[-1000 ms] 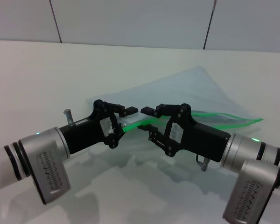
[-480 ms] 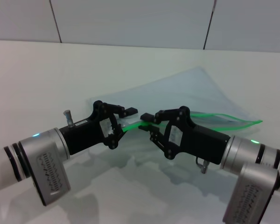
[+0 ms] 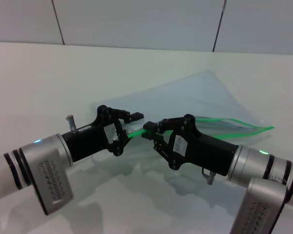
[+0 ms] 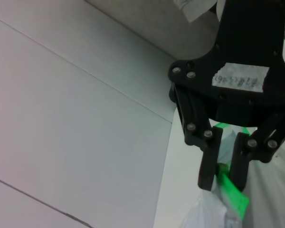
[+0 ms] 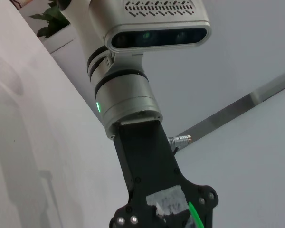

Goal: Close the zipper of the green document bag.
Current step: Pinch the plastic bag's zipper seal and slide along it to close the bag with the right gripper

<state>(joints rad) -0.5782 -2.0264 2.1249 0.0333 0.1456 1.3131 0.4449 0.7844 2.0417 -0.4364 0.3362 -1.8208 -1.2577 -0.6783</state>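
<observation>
The green document bag (image 3: pixel 200 92) lies lifted and bowed on the white table, its near side raised. Its zipper (image 3: pixel 137 129) is a bright green strip along the near edge; toward the right (image 3: pixel 266 127) the strip's two halves gape apart. My left gripper (image 3: pixel 132 127) holds the bag's left end. My right gripper (image 3: pixel 149 130) sits just beside it, and the left wrist view shows that right gripper (image 4: pixel 223 183) shut on the green strip (image 4: pixel 232 192). The slider tab is hidden between the fingers. The right wrist view shows only the left arm (image 5: pixel 147 156).
The white table (image 3: pixel 63 73) stretches to the left and behind the bag. A tiled wall (image 3: pixel 136 19) closes the far side. Both forearms cross the near part of the table.
My right gripper has closed on the green strip. The left gripper has stayed in place.
</observation>
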